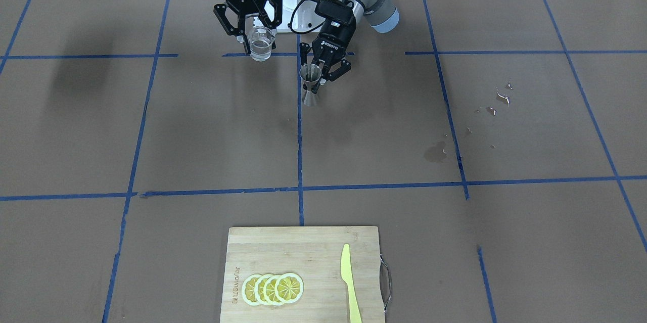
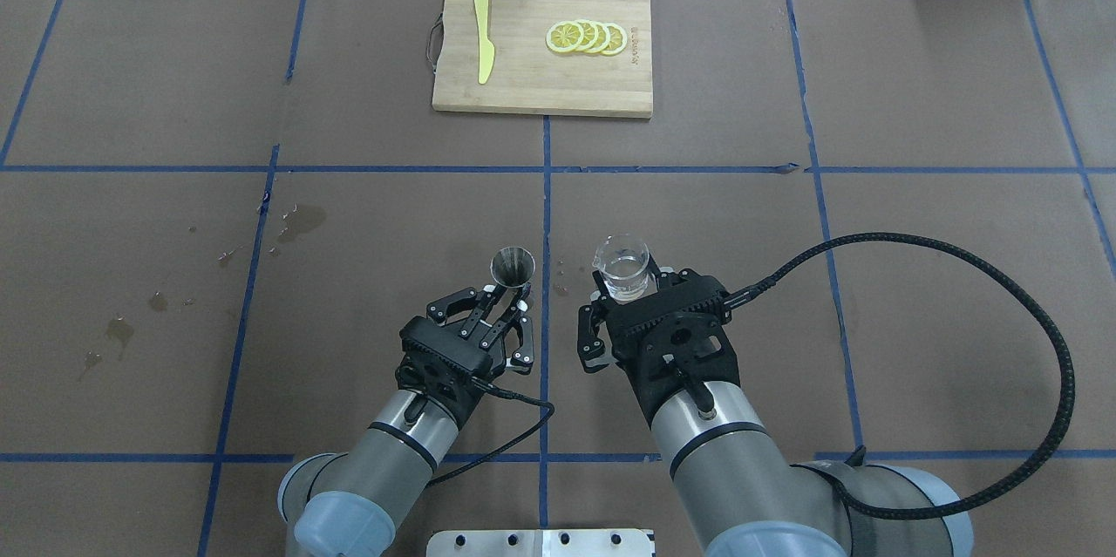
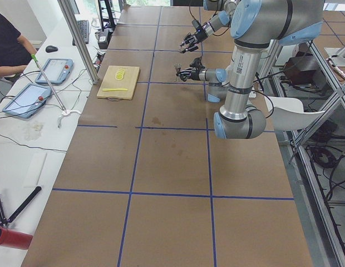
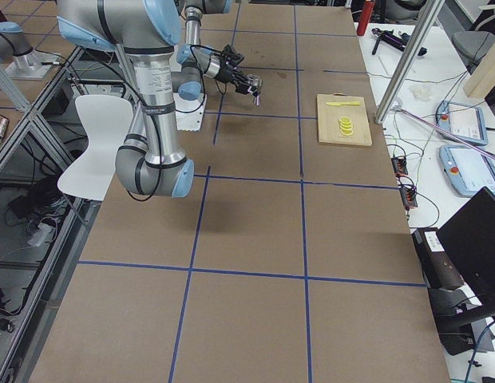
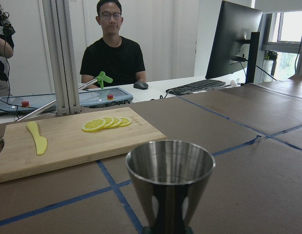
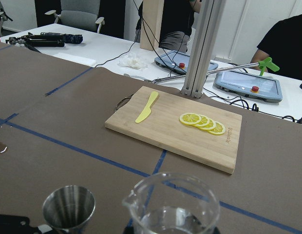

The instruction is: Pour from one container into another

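The clear glass measuring cup [image 2: 624, 268] is upright with clear liquid in its bottom, and my right gripper [image 2: 624, 294] is shut on it. Its spout faces the steel jigger [image 2: 513, 265], which stands upright just to its left. My left gripper [image 2: 512, 290] is shut on the jigger's narrow waist. In the front-facing view the cup [image 1: 261, 43] sits between the right gripper's [image 1: 260, 46] fingers, and the jigger [image 1: 310, 84] is in the left gripper [image 1: 316, 83]. The jigger's [image 5: 170, 181] open, empty-looking top is at the bottom centre of the left wrist view. The right wrist view shows the cup's [image 6: 176, 204] rim with the jigger [image 6: 69, 208] lower left.
A wooden cutting board [image 2: 540, 86] at the table's far edge carries lemon slices [image 2: 586, 37] and a yellow knife [image 2: 482, 48]. Wet spots [image 2: 296, 222] mark the paper on my left side. Operators sit beyond the far edge.
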Motion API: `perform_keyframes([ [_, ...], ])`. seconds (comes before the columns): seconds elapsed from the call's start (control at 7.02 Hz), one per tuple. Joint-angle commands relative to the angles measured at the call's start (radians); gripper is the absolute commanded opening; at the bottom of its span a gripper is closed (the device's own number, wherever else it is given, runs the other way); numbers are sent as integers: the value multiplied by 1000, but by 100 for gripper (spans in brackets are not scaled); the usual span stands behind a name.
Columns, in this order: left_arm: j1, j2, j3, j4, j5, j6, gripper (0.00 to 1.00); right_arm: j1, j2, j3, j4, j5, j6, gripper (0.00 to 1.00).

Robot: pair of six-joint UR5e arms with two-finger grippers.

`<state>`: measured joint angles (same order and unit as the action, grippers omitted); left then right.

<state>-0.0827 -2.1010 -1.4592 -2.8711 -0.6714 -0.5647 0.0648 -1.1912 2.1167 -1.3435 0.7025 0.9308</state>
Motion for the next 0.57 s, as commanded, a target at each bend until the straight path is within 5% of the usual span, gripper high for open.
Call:
perform_keyframes([
  [0.0, 0, -5, 3, -1, -5, 0, 0, 44, 83, -3, -165, 87, -30, 0],
  [0.43, 0, -19, 4, -1, -29, 0, 0, 62, 137, -9, -268, 107, -69, 0],
])
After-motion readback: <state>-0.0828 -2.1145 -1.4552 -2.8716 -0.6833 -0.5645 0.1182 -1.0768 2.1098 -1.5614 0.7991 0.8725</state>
